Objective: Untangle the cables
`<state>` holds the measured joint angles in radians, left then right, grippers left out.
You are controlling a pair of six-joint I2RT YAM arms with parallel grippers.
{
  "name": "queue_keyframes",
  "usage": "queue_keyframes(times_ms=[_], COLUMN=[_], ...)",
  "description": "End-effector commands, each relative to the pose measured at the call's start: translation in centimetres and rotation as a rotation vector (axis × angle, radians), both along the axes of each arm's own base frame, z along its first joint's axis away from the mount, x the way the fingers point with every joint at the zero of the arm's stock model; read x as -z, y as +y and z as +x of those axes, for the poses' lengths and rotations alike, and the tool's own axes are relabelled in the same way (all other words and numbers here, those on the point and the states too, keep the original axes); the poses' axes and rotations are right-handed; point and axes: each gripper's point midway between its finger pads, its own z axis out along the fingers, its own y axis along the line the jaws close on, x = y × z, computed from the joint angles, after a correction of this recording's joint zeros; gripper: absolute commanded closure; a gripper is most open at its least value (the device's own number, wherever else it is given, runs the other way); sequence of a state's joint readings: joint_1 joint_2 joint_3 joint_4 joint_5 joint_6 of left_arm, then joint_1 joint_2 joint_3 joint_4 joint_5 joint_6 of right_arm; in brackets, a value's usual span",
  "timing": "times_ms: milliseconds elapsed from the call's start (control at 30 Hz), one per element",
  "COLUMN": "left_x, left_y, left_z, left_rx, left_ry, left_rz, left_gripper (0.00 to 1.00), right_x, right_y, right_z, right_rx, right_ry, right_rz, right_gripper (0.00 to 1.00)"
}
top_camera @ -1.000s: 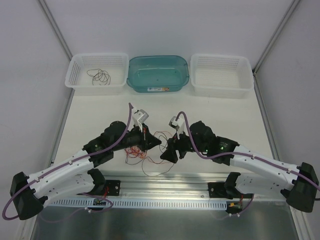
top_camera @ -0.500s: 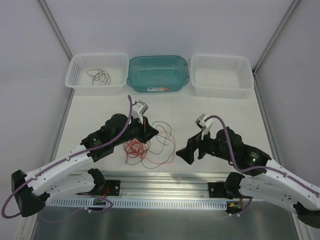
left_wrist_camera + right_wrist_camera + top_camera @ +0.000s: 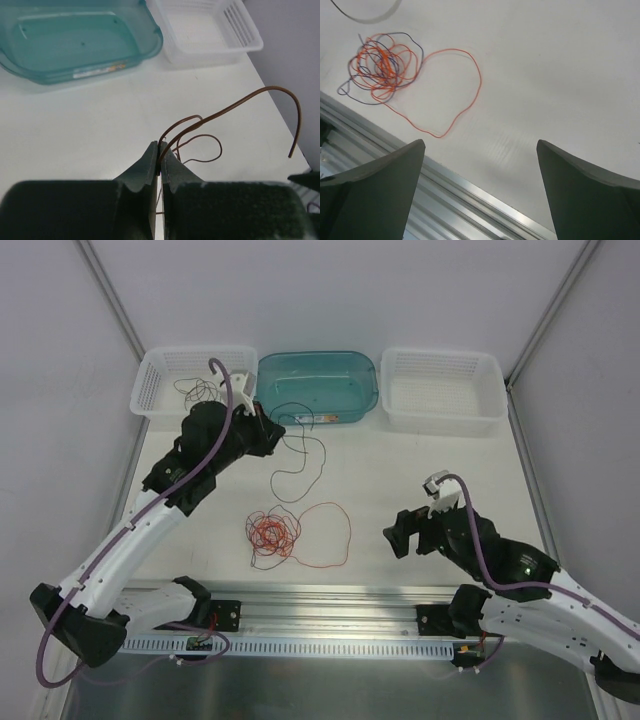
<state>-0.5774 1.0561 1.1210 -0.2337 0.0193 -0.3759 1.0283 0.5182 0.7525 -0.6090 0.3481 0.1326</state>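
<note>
Two grippers, three bins, one table (image 3: 450,455).

Left gripper (image 3: 272,432): far left, just in front of the teal tub (image 3: 318,390). Its jaws are pinched tight on a thin dark cable (image 3: 300,455) that trails toward the near side.

Right gripper (image 3: 400,535): near right, jaws spread wide, holding nothing.

Red-orange tangle (image 3: 272,532): on the table between the arms, with one loop lying out to its right.

White basket (image 3: 160,370): far left, with a dark wire coil (image 3: 195,390) inside.
</note>
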Motion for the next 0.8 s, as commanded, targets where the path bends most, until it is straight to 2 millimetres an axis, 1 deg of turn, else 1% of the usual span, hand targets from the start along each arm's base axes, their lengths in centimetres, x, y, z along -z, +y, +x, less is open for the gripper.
queue_keyframes(times_ms=[0, 33, 67, 100, 133, 167, 200, 233, 267, 300, 333, 367, 400, 433, 467, 500, 533, 567, 600, 633, 667, 700, 733, 767], left_x=[-5.1, -5.1, -5.5, -7.0, -6.7, -8.3, -8.9, -8.4, -10.1, -9.5, -9.8, -11.4, -11.6, -10.2, -11.4, -11.2, -9.4, -10.4, -8.2, -7.5, -8.7, -8.2, -4.9, -5.7], left_y=[3.4, 4.0, 5.0, 7.0, 8.1, 9.1, 11.2, 12.0, 12.9, 14.9, 15.7, 16.8, 17.7, 19.6, 20.4, 21.1, 22.0, 23.3, 24.0, 24.6, 25.6, 25.9, 26.4, 27.1], left_z=[3.3, 4.3, 5.3, 6.5, 7.9, 8.7, 9.9, 11.3, 12.0, 13.7, 14.6, 15.3, 16.3, 18.3, 19.0, 20.0, 21.9, 22.8, 25.0, 26.1, 27.1, 28.2, 30.4, 31.4], left_rx=[-0.122, -0.151, -0.188, -0.262, -0.299, -0.333, -0.395, -0.420, -0.446, -0.498, -0.523, -0.551, -0.579, -0.629, -0.653, -0.675, -0.703, -0.731, -0.739, -0.750, -0.764, -0.766, -0.772, -0.786], left_ry=[-0.116, -0.113, -0.121, -0.149, -0.143, -0.173, -0.181, -0.164, -0.193, -0.176, -0.180, -0.213, -0.217, -0.185, -0.209, -0.204, -0.169, -0.195, -0.165, -0.156, -0.186, -0.182, -0.130, -0.156], left_rz=[0.010, 0.022, 0.027, 0.027, 0.052, 0.045, 0.050, 0.062, 0.051, 0.066, 0.069, 0.060, 0.060, 0.081, 0.070, 0.063, 0.076, 0.069, 0.087, 0.091, 0.081, 0.084, 0.104, 0.097], left_gripper=[1.00, 1.00, 1.00, 1.00, 1.00, 1.00, 1.00, 1.00, 1.00, 1.00, 1.00, 1.00, 1.00, 1.00, 1.00, 1.00, 1.00, 1.00, 1.00, 1.00, 1.00, 1.00, 1.00, 1.00], right_x=[2.8, 3.5, 4.3, 4.7, 5.0, 5.3, 5.4, 5.5, 5.5, 5.5, 5.8, 5.7, 5.6, 5.7, 5.8, 5.7, 5.7, 5.8, 5.7, 5.8, 6.1, 6.3, 6.5, 6.6], right_y=[-1.1, -1.0, -0.8, -0.7, -0.5, 0.0, 0.3, 0.5, 0.8, 1.0, 1.0, 1.3, 1.4, 1.4, 1.4, 1.4, 1.4, 1.4, 1.4, 1.5, 1.5, 1.4, 1.4, 1.5], right_z=[0.8, 0.7, 0.8, 0.7, 0.7, 0.6, 0.5, 0.4, 0.4, 0.3, 0.3, 0.3, 0.3, 0.4, 0.5, 0.5, 0.5, 0.5, 0.5, 0.4, 0.2, 0.2, 0.1, 0.0], right_rx=[0.099, 0.101, 0.098, 0.097, 0.093, 0.072, 0.058, 0.045, 0.034, 0.024, 0.019, 0.006, 0.003, 0.001, 0.001, 0.000, -0.005, -0.009, -0.018, -0.028, -0.037, -0.038, -0.045, -0.048], right_ry=[0.053, 0.073, 0.096, 0.107, 0.117, 0.129, 0.132, 0.135, 0.133, 0.128, 0.130, 0.119, 0.111, 0.105, 0.095, 0.087, 0.083, 0.081, 0.075, 0.079, 0.083, 0.084, 0.089, 0.092], right_rz=[-0.101, -0.114, -0.146, -0.153, -0.163, -0.162, -0.162, -0.161, -0.148, -0.138, -0.140, -0.131, -0.119, -0.120, -0.120, -0.116, -0.115, -0.116, -0.121, -0.121, -0.128, -0.137, -0.138, -0.138], right_gripper=[0.00, 0.01, 0.00, 0.00, 0.01, 0.00, 0.00, 0.00, 0.00, 0.00, 0.01, 0.00, 0.00, 0.01, 0.00, 0.00, 0.01, 0.00, 0.00, 0.00, 0.00, 0.00, 0.00, 0.00])
